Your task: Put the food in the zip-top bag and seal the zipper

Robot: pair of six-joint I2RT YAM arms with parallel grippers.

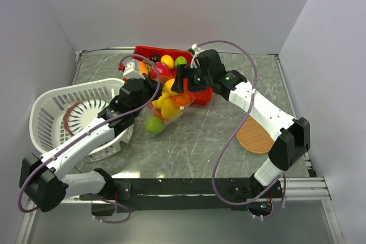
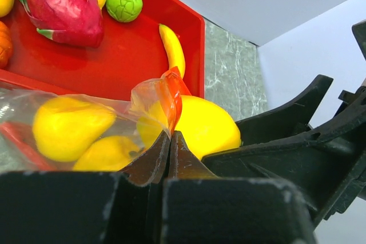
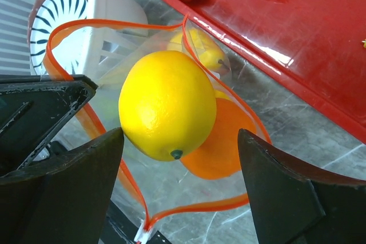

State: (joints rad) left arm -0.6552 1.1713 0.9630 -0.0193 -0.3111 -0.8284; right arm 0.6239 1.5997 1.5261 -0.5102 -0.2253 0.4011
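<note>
The zip-top bag (image 2: 150, 92) hangs from the left pincer just in front of the red tray (image 3: 297, 44) and beside the white basket (image 1: 51, 112), with its mouth held open toward the right arm. The zipper (image 3: 131, 26) is unsealed and forms a wide loop. At least 3 pieces are inside: an orange (image 3: 231, 141), a lime (image 1: 154, 125) at the bottom end and 1 or more yellow fruits. The left pincer (image 2: 170, 141) is clamped on the rim partway along 1 side of the zipper, lifting it clear of the bench. The right pincer (image 3: 180, 138) stands with its jaws apart at the mouth, a lemon (image 3: 167, 104) between them. A gap shows on 1 side of the lemon, so it is not gripped; whether it rests on the film cannot be told. Assessment: loading is in progress, more food sits in the tray, and sealing has not begun. The film is thin, soft and slippery, and will sag under the load. The stiffer zipper strip is judged the only sound place to take hold. The fruits are glossy, rigid and probably light, and are likely to roll out if the mouth tips down.
</note>
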